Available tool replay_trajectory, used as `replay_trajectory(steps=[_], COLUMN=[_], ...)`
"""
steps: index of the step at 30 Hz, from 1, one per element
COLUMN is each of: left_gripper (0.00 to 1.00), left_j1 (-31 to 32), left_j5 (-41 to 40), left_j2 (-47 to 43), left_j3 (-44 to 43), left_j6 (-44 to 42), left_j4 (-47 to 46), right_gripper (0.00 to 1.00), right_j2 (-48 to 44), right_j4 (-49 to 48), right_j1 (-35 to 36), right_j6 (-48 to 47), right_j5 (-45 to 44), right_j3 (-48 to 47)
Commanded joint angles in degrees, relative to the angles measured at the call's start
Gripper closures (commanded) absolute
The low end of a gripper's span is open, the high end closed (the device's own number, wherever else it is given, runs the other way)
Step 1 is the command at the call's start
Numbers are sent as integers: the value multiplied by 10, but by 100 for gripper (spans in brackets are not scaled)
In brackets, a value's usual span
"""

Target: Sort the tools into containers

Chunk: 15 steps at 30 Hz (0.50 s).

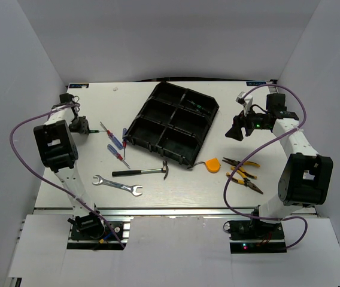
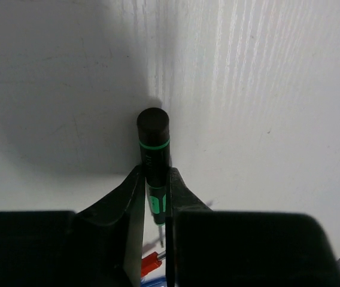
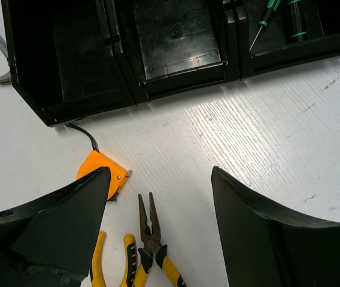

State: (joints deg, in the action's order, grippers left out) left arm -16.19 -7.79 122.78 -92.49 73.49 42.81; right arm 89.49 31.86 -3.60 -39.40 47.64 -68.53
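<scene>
Black tray (image 1: pixel 143 113) sits askew mid-bench twd far edge; R gripper (image 1: pixel 236 131), by right edge, spread wide & empty; L gripper (image 1: pixel 81 125), nr left edge, clenched on blk-green screwdriver (image 2: pixel 153 143) at its slim round handle, so risk: tool may pivot or slip in transit, clipping tray wall.

White table (image 1: pixel 176 191), grey walls (image 1: pixel 158 36) (perhaps panels)

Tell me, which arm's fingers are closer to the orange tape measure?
Right. The right fingers, open, hover just beyond the tape measure; the left fingers sit far across the tray, gripping a black-green screwdriver.
</scene>
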Motion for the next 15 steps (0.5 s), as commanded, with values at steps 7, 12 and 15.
replay_trajectory(steps=[7,12,15], left_gripper=[98,100,100], left_j1=[-31,-34,-34], left_j5=[-29,-21,-7], left_j2=[-64,-122,-167], left_j3=[51,89,111], left_j6=[-23,-81,-127], left_j4=[15,-13,-32], right_gripper=[25,25,25], right_j2=[-21,-25,-27], right_j4=[-2,12,37], right_j1=[2,2,4], right_j6=[-3,-17,-37], right_j5=[4,11,20], right_j3=[-13,-19,-27])
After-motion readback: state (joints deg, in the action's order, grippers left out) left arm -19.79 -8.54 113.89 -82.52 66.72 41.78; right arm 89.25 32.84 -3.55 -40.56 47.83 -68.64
